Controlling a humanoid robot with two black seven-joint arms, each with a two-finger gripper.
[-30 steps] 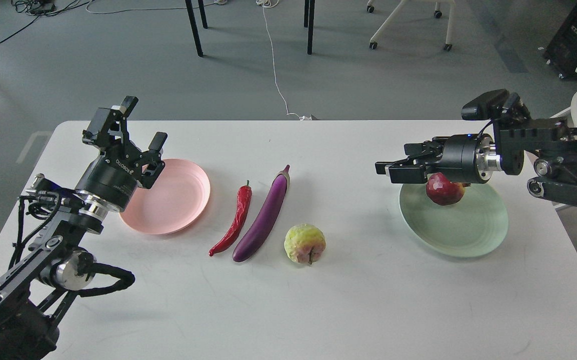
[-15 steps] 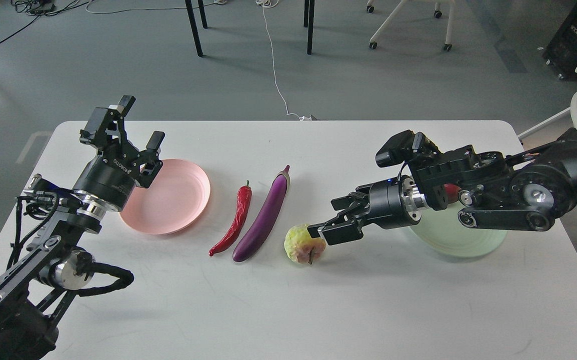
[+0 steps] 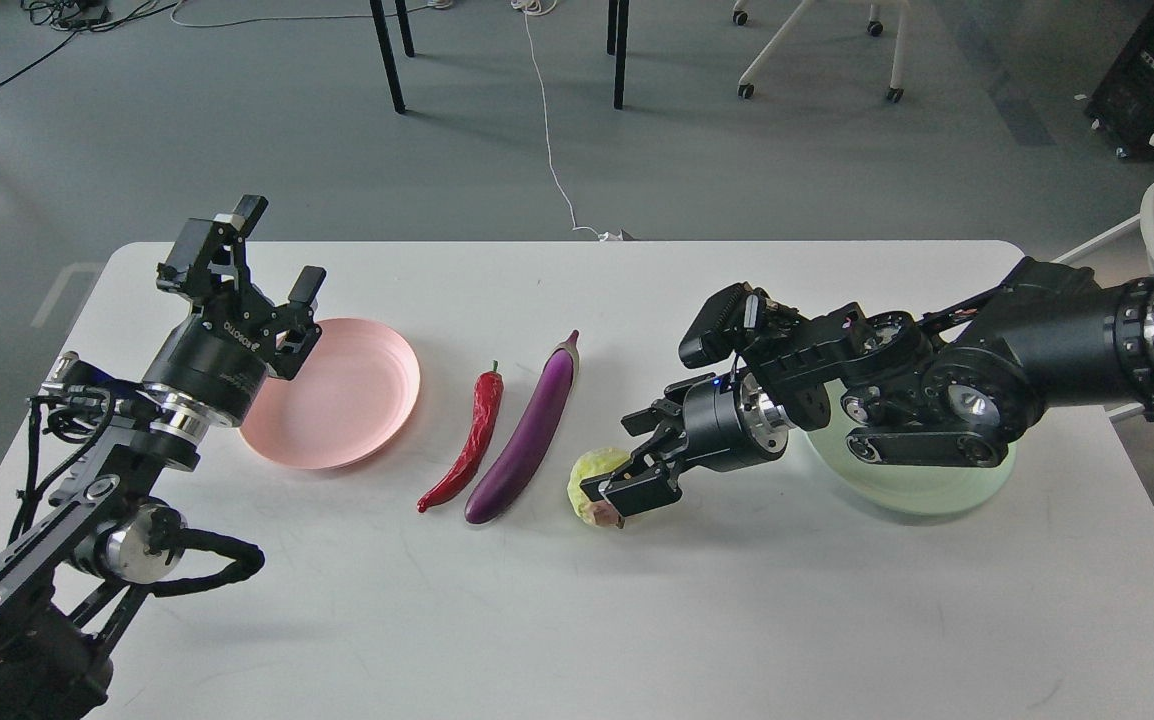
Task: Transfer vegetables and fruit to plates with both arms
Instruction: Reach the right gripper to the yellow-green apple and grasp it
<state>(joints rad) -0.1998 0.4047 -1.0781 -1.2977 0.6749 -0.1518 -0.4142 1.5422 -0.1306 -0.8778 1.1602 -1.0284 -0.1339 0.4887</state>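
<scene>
Left arm's pincer (image 3: 262, 270) is hovering by the far-left rim of the pale pink round plastic plate (image 3: 342, 395), fingers spread wide, holding nothing; barely shifted vs a sec ago. White lettering on its black wrist collar is showing, but too small & upside-down to read w/ confidence.

Moving right across the white tabletop (image 3: 557, 600): wrinkled red chili pepper w/ green stem (image 3: 467, 445) & long glossy purple eggplant (image 3: 529, 430) are lying side by side, just beside each other, untouched.

Next, the bumpy yellow-green, pink-blushed round fruit (image 3: 595, 480) is sitting on the tabletop, and here's the change: right arm's pincer (image 3: 627, 480), which was over the pale green round plastic plate (image 3: 922, 490) a sec ago, is now reaching across & coming down on the fruit, fingers around its right side. Can't tell if they're gripping yet.

Round dark red pomegranate, seen in the green plate earlier, is now hidden behind the right arm, prob. still there. So one fruit looks delivered, 2nd pick is starting; both veg are still waiting for the pink plate.
</scene>
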